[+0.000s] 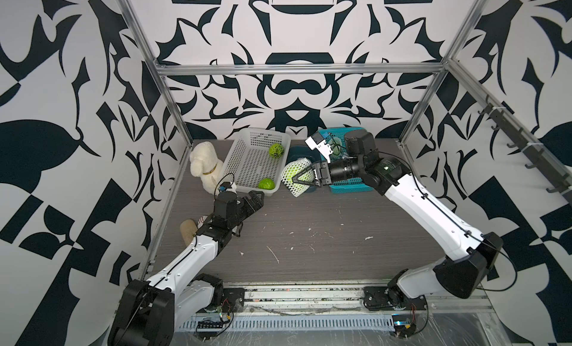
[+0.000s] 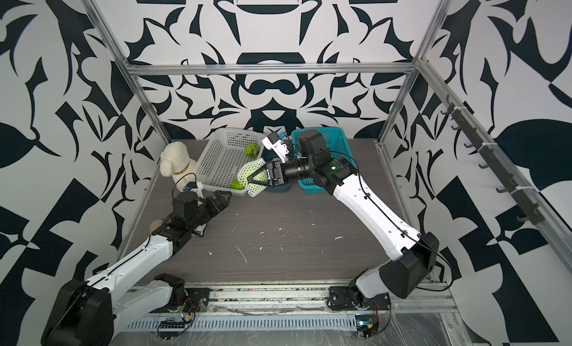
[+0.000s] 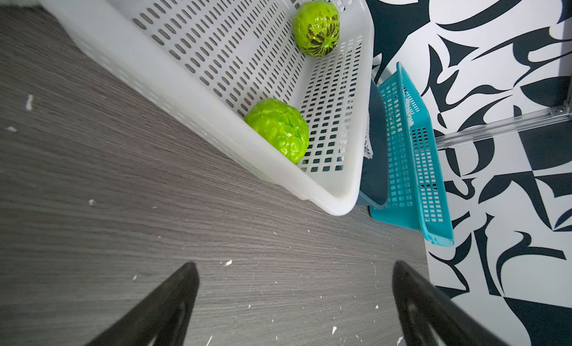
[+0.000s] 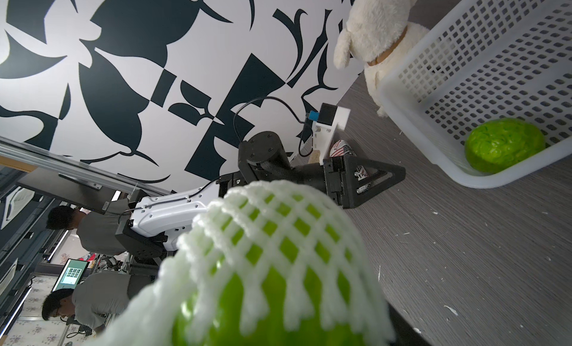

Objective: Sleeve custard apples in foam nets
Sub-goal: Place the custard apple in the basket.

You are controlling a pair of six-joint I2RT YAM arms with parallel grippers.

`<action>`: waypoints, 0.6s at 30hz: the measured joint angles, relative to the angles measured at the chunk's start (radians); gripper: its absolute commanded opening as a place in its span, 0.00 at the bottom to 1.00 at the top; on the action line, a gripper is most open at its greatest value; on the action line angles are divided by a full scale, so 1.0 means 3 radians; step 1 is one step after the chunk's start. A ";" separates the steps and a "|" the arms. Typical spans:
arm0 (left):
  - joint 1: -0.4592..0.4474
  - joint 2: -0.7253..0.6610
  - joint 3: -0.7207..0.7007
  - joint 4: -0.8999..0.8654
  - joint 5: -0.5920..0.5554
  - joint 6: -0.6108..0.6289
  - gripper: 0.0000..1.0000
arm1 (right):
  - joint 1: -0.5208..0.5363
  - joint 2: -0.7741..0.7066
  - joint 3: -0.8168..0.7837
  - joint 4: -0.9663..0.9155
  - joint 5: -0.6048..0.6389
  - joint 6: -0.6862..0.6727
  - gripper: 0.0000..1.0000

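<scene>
My right gripper (image 1: 301,179) is shut on a custard apple (image 1: 293,173) wrapped in a white foam net (image 1: 289,186), held high above the table beside the white basket's near right corner. In the right wrist view this netted custard apple (image 4: 272,267) fills the foreground and hides the fingers. Two bare custard apples lie in the white basket (image 1: 238,152): one at its far right (image 1: 276,150) (image 3: 316,28), one in its near corner (image 1: 266,184) (image 3: 278,129). My left gripper (image 1: 257,197) (image 3: 294,267) is open and empty over the table, just in front of the basket.
A teal basket (image 1: 349,186) stands under my right forearm, with a dark blue bin (image 1: 301,152) between the two baskets. A cream plush dog (image 1: 204,168) sits left of the white basket. A beige roll (image 1: 188,231) lies by my left arm. White foam scraps (image 1: 272,253) dot the table.
</scene>
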 measured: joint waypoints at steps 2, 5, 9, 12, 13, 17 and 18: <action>0.0000 -0.0004 0.0000 -0.0001 -0.0008 0.0000 0.99 | 0.0000 0.0062 0.0042 -0.0046 0.0015 -0.0033 0.63; 0.0000 -0.0039 -0.0001 -0.0003 -0.0029 0.0000 1.00 | -0.0008 0.0134 0.0098 -0.0120 0.0069 -0.0117 0.63; 0.0000 -0.0104 -0.0001 -0.0003 -0.0078 0.0005 1.00 | -0.0092 0.0200 0.0163 -0.0170 0.0197 -0.0234 0.63; 0.0000 -0.0111 -0.0001 -0.0014 -0.0102 0.0033 1.00 | -0.0272 0.0271 0.0211 -0.0198 0.0309 -0.0322 0.63; 0.0000 -0.0109 -0.0001 -0.0025 -0.0109 0.0038 1.00 | -0.0362 0.0313 0.0231 -0.0205 0.0365 -0.0359 0.63; 0.0000 -0.0043 -0.0001 -0.0024 -0.0127 0.0062 0.99 | -0.0734 0.0510 0.0270 -0.0212 0.0584 -0.0454 0.63; 0.0000 -0.0011 0.0000 -0.0024 -0.0126 0.0072 0.99 | -0.0839 0.0570 0.0268 -0.0212 0.0666 -0.0462 0.63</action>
